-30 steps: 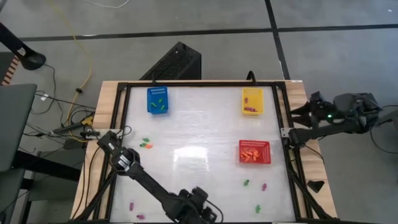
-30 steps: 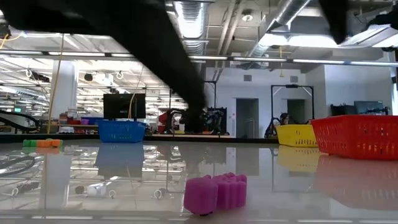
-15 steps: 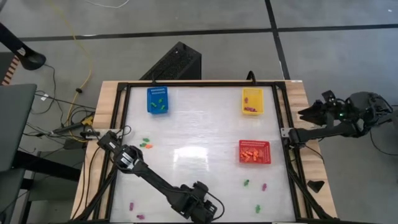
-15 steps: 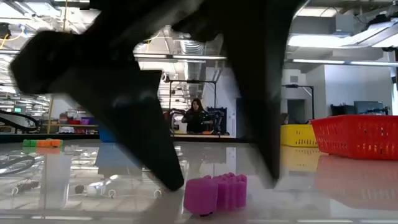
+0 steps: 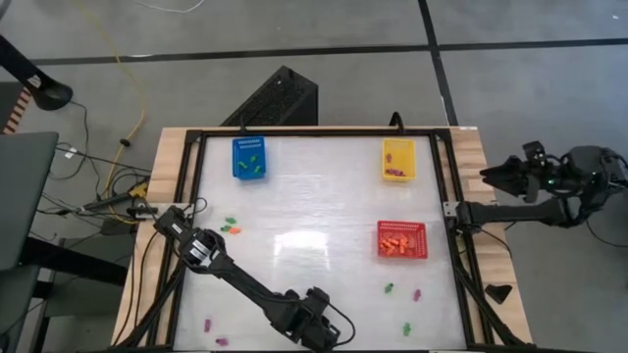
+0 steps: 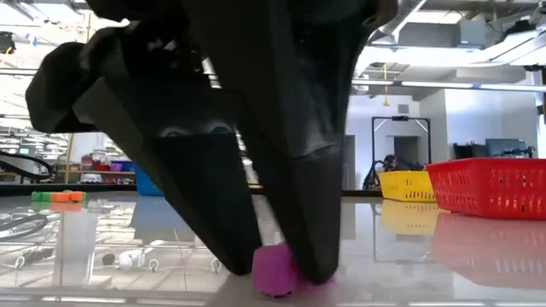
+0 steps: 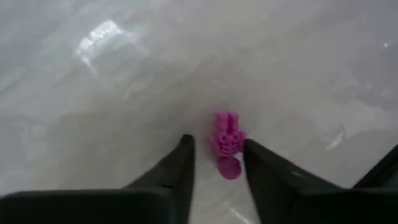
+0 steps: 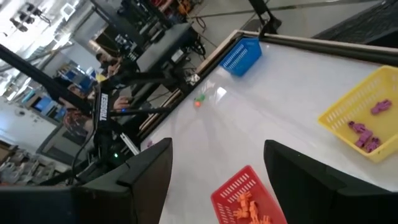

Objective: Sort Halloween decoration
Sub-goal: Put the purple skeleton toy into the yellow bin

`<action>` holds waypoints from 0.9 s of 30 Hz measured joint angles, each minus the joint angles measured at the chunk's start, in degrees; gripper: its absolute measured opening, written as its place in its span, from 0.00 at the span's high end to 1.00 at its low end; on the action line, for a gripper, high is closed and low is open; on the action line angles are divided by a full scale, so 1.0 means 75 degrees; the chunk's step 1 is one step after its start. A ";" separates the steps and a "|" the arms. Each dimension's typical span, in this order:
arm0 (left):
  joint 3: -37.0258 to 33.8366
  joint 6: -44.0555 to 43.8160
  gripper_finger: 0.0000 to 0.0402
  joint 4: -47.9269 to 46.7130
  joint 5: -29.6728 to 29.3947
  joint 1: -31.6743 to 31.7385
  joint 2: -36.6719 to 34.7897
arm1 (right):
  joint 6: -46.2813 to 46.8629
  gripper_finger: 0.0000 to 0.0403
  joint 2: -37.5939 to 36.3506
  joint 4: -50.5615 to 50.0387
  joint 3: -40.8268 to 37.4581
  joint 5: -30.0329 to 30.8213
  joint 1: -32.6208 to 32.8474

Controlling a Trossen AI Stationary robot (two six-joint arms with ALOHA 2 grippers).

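Since half a second ago: left tool (image 6: 273, 256) has dropped to the tabletop (image 5: 314, 211) at its near edge and its fingers have narrowed in around a purple piece (image 7: 226, 142). Right arm has drawn a little further out past the right edge.

Left tool: fingers (image 7: 176, 171) straddle the piece, one on each side, tips down at the surface. Gap is narrow but the pads look just short of the piece, or barely touching; a firm grip cannot be told. Straddling it this way lets the fingers press on its two long flanks.

Purple piece: lies flat on the bare tabletop, well apart from the baskets. Long axis runs away from the wrist, between the fingers; rounded end sits nearest the wrist, lumpy end points outward.

Right tool (image 8: 214, 162): wide open, holding nothing, parked off the table's right side, clear of the work.

Yellow basket (image 5: 397, 159) already holds purple pieces, so it is the likely destination. Red basket (image 5: 402, 239) holds orange ones, blue basket (image 5: 249, 157) green ones.
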 joint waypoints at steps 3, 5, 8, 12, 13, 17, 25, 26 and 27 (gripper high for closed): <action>0.0003 0.0092 0.89 0.0477 0.0352 -0.0002 0.0102 | -0.0013 0.30 0.0000 -0.0001 0.0096 -0.0013 -0.0139; 0.0000 0.0159 0.96 0.0632 0.0332 -0.0010 0.0110 | -0.0016 0.30 0.0000 -0.0002 0.0161 -0.0037 -0.0229; -0.0006 0.0191 0.97 0.0655 -0.0096 0.0007 0.0018 | -0.0050 0.30 0.0000 -0.0002 0.0245 -0.0039 -0.0378; -0.0049 0.0536 0.99 0.0830 -0.1070 0.0080 -0.0165 | -0.0051 0.30 0.0002 0.0007 0.0265 -0.0034 -0.0568; -0.0058 0.0655 0.99 0.0936 -0.1573 0.0132 -0.0221 | -0.0053 0.30 0.0003 0.0019 0.0256 -0.0034 -0.0624; -0.0047 0.1709 0.99 0.1766 -0.2890 0.0603 -0.0651 | 0.0005 0.30 0.0006 0.0270 0.0130 -0.0028 -0.0950; -0.0044 0.5751 1.00 0.5143 -0.0826 0.2548 -0.0638 | -0.0454 0.30 0.0264 0.2663 -0.0853 -0.0578 -0.1483; -0.0039 0.6080 1.00 0.5316 -0.0481 0.2864 -0.0659 | -0.0464 0.30 0.0342 0.2938 -0.0966 -0.0706 -0.1524; -0.0035 0.6336 1.00 0.5474 -0.0154 0.3159 -0.0668 | -0.0473 0.30 0.0455 0.3155 -0.1046 -0.0772 -0.1567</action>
